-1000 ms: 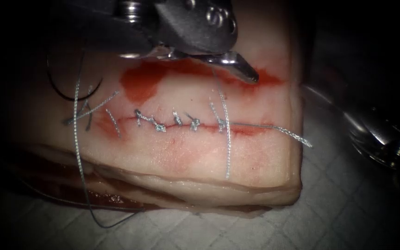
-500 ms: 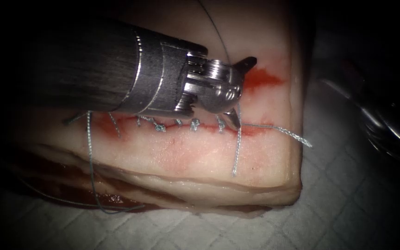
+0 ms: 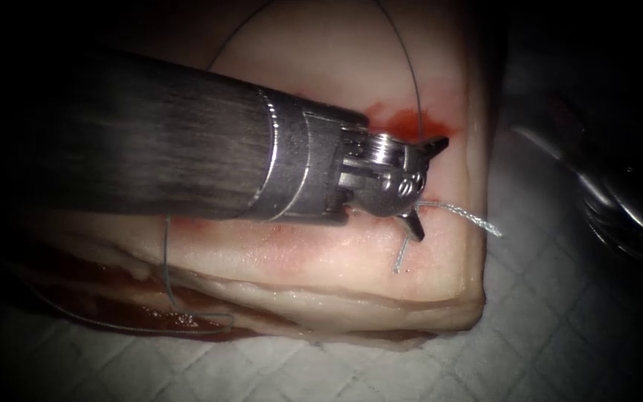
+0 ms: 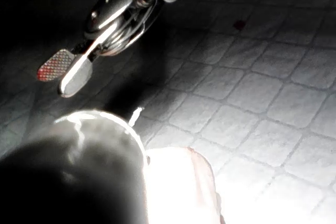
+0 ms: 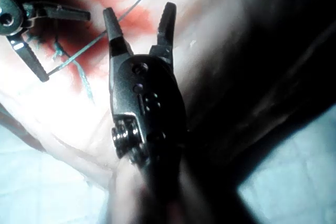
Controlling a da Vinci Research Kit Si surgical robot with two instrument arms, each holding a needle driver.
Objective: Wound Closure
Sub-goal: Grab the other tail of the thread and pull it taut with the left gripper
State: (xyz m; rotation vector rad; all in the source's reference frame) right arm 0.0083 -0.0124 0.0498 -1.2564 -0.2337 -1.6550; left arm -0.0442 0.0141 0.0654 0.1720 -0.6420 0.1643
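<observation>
Sliding rightward along the cut since the earlier frames, the left gripper [image 3: 420, 186] now sits over the cut's right end, its shaft covering the stitches; its jaws are spread wide and hold nothing. One jaw points down at the short thread tail [image 3: 401, 257] lying on the tissue [image 3: 321, 260] just below the cut, the other up toward the red fluid [image 3: 403, 119]. A second tail [image 3: 470, 217] runs off to the right. Nearer the tissue's right edge, the right gripper [image 5: 139, 30] is likewise spread and holds nothing, a thread strand [image 5: 134, 4] crossing beside its jaw. I cannot make out the needle.
</observation>
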